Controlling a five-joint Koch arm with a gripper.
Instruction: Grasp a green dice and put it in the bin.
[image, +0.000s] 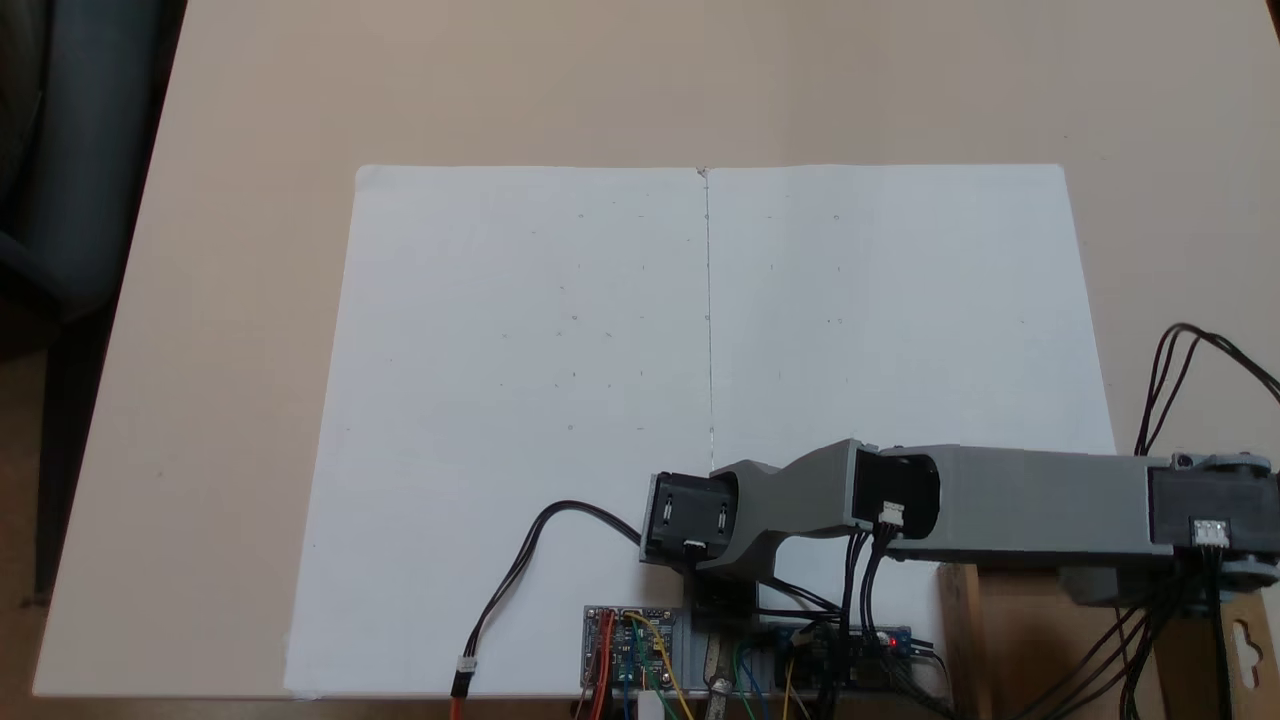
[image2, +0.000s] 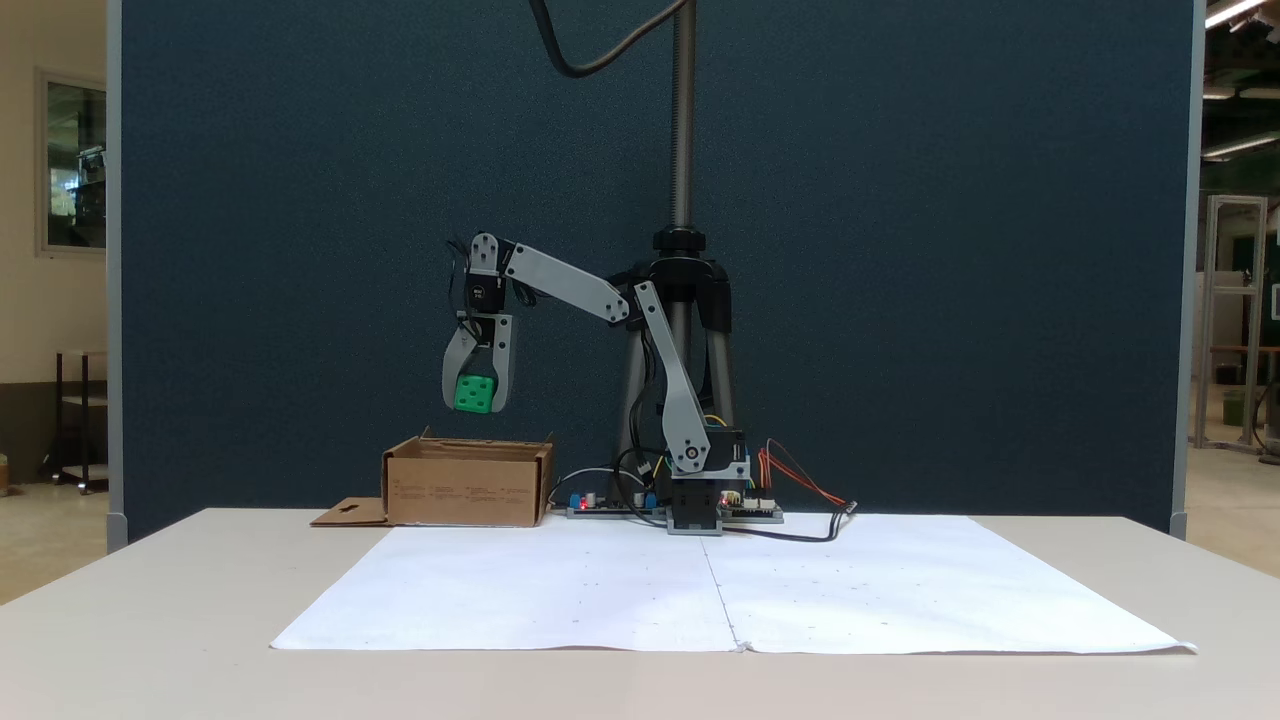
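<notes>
Green dice (image2: 473, 393) is pinched between the jaws of my gripper (image2: 475, 400), hanging in the air straight above the open bin (image2: 466, 484) near the table's (image2: 200, 600) back edge, so I reckon release just needs a drop.

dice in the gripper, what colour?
Bright green dice, clearest in the fixed side view.
</notes>
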